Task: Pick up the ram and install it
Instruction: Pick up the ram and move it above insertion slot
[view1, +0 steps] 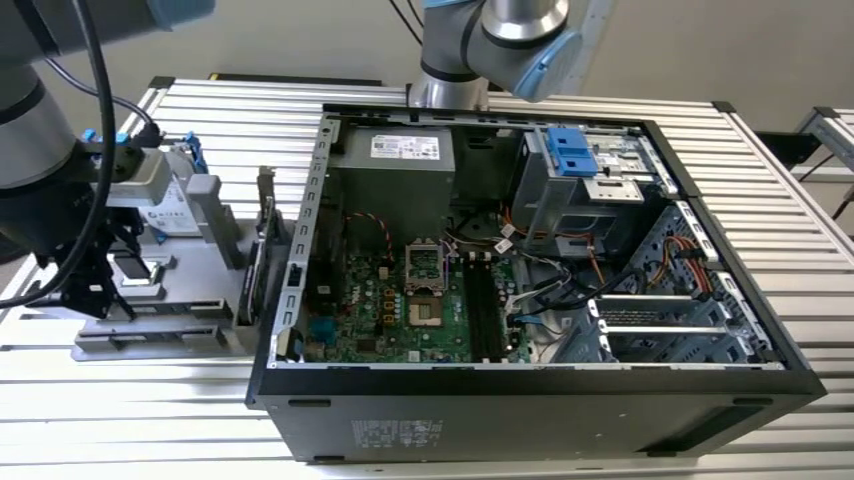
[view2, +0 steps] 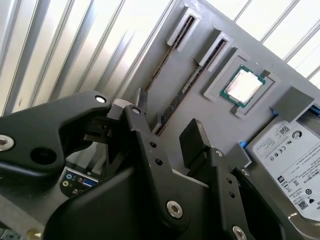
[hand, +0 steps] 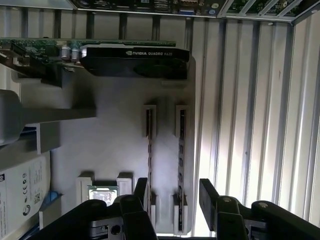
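You're hovering the gripper (hand: 175, 194), jaws spread and empty, straddling the ram (hand: 181, 145), which is standing on edge in the grey holder (view1: 154, 335) at nine o'clock of the computer case (view1: 534, 385), flat faces presenting for a pinch.

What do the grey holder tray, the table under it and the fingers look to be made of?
The grey slotted holder tray looks like matte plastic, uniformly dull with blocky slot ends. The ribbed silver table looks like bare aluminium: bright sheen along parallel grooves. The black fingers are matte, plastic or coated metal; unclear which.
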